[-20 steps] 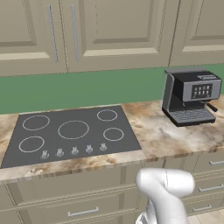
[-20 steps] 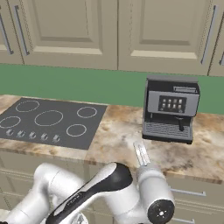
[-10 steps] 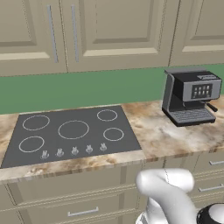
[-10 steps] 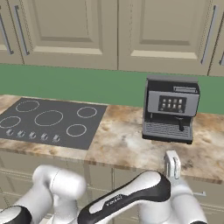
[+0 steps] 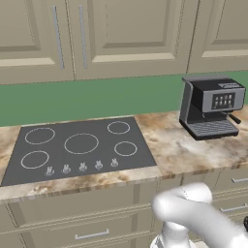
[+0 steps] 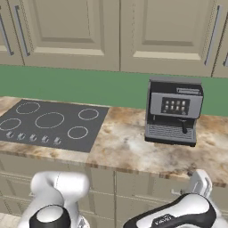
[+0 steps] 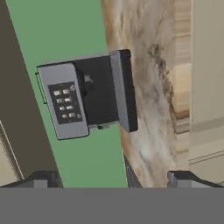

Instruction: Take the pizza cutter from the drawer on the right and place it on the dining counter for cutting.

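Pincer: the gripper (image 7: 112, 179) stands wide open and empty, one dark tip at 7 o'clock and one at 5 o'clock of the hand view, nothing between them.
Aim: the hand is rolled on its side, so the coffee machine (image 7: 85, 96) lies sideways at the centre of its view, the green wall (image 7: 57, 30) at 11 o'clock and the counter edge at 3 o'clock. It looks like a passing pose on the way down to the cabinet fronts, not a reach for the machine.
Arm: the white arm (image 6: 178, 216) bends low at 5 o'clock of the right base view, below the counter edge, which suits a reach toward the drawers.
Drawers: beige fronts with small handles (image 5: 232, 193) sit shut under the counter at 4 o'clock of the left base view; which of them is the one wanted I cannot tell.
Pizza cutter: unseen; by my judgement it lies inside a shut drawer.
Counter here: marbled top (image 5: 179, 147) carrying the black cooktop (image 5: 80, 147) at 9 o'clock and the coffee machine at 2 o'clock; this is not the dining counter.
Stage: early; a drawer must be opened first.
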Available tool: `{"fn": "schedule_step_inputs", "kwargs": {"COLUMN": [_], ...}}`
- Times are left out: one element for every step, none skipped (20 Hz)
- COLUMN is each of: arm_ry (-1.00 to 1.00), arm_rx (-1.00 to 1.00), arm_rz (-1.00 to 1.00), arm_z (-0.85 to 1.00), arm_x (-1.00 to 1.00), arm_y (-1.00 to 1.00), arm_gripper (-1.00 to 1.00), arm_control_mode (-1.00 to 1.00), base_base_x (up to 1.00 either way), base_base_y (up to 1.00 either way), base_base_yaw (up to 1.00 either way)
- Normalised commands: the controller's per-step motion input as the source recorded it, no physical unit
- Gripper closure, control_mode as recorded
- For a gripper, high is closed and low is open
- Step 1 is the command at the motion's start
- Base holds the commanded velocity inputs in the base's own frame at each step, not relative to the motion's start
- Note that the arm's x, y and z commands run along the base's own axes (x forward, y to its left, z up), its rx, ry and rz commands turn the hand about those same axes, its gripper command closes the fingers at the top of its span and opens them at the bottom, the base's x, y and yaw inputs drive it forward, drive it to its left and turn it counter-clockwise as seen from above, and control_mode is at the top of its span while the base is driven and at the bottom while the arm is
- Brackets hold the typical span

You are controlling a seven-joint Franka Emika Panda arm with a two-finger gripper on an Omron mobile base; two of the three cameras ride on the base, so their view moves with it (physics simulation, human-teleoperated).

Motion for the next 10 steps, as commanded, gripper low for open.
{"fn": "schedule_step_inputs", "kwargs": {"arm_ry": [-0.15, -0.15, -0.15, -0.16, -0.17, -0.14, -0.13, -0.13, -0.13, -0.12], "arm_rx": [0.14, 0.13, 0.10, 0.08, 0.05, 0.03, 0.01, 0.00, 0.00, 0.00], "arm_rz": [0.11, 0.12, 0.11, 0.11, 0.10, 0.09, 0.07, 0.03, 0.02, 0.00], "arm_z": [-0.75, -0.75, -0.74, -0.71, -0.70, -0.69, -0.69, -0.66, -0.64, -0.65], "arm_x": [0.00, 0.00, 0.00, 0.00, 0.03, 0.11, 0.17, 0.23, 0.24, 0.34], "arm_y": [-0.79, -0.79, -0.69, -0.64, -0.54, -0.43, -0.31, -0.14, -0.04, 0.00], "arm_gripper": [-1.00, -1.00, -1.00, -1.00, -1.00, -1.00, -1.00, -1.00, -1.00, -1.00], "arm_control_mode": [-1.00, -1.00, -1.00, -1.00, -1.00, -1.00, -1.00, -1.00, -1.00, -1.00], "base_base_x": [0.00, 0.00, 0.00, 0.00, 0.00, 0.00, 0.00, 0.00, 0.00, 0.00], "base_base_y": [0.00, 0.00, 0.00, 0.00, 0.00, 0.00, 0.00, 0.00, 0.00, 0.00], "base_base_yaw": [0.00, 0.00, 0.00, 0.00, 0.00, 0.00, 0.00, 0.00, 0.00, 0.00]}}
